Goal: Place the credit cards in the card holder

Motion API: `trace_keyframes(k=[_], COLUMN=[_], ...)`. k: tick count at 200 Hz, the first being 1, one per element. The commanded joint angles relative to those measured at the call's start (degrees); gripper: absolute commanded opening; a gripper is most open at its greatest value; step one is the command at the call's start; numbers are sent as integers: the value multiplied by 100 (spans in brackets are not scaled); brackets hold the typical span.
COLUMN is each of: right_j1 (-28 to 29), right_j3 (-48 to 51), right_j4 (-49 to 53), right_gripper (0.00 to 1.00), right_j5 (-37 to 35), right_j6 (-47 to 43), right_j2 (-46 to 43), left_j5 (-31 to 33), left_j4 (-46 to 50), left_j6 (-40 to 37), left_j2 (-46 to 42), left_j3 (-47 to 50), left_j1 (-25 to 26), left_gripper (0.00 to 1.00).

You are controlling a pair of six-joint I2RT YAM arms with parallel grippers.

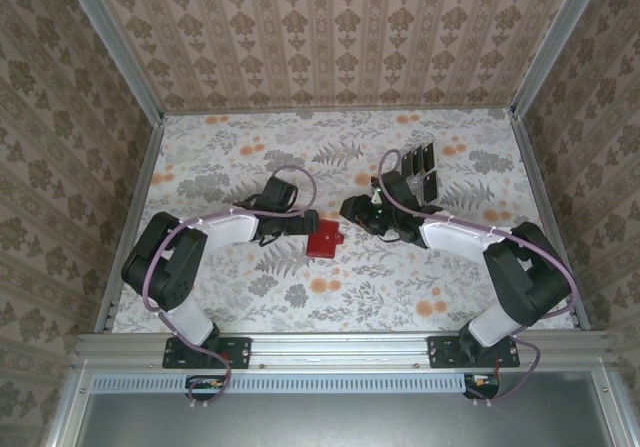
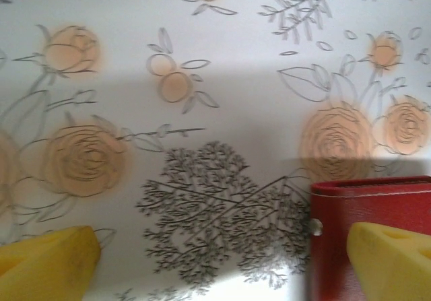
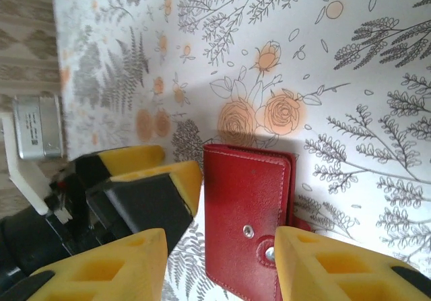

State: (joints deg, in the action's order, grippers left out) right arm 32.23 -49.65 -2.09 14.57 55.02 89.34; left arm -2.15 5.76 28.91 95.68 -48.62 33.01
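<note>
Red card holder (image 1: 324, 239) lies flat near the middle of the floral table (image 1: 250, 297). Both claws are spread open: left gripper (image 2: 219, 257) with one finger over its edge, right gripper (image 3: 222, 264) above the table to the right of it

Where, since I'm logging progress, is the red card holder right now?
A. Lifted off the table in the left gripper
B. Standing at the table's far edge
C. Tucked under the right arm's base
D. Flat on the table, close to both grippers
D: the card holder lies flat on the table, close by the open left gripper and right gripper.
</note>
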Motion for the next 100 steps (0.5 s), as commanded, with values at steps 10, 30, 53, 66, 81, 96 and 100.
trace_keyframes(k=[10,30,53,66,81,96,100], right_j1=[516,759,1037,1172,1316,1407,1425], right_j3=[-827,-1250,-1720,-1998,-2289,-2494,-2534], right_j4=[2276,2800,3247,3675,3990,4133,4158], right_gripper=[47,47,45,44,44,45,45], right_j5=[-1221,-1647,-2076,-2274,-2485,-2591,-2608], right_j6=[-538,-630,-783,-883,-940,-960,-960], right_j2=[58,315,610,801,1025,1200,1244], left_j5=[416,444,410,347,306,294,288], left_j4=[653,607,471,388,326,278,264], left_j6=[9,125,267,325,359,366,369], left_j2=[-120,-189,-295,-345,-365,-363,-357], left_j3=[50,148,311,391,440,467,474], left_j1=[-206,-305,-468,-556,-615,-639,-645], left_gripper=[100,100,100,100,100,100,100])
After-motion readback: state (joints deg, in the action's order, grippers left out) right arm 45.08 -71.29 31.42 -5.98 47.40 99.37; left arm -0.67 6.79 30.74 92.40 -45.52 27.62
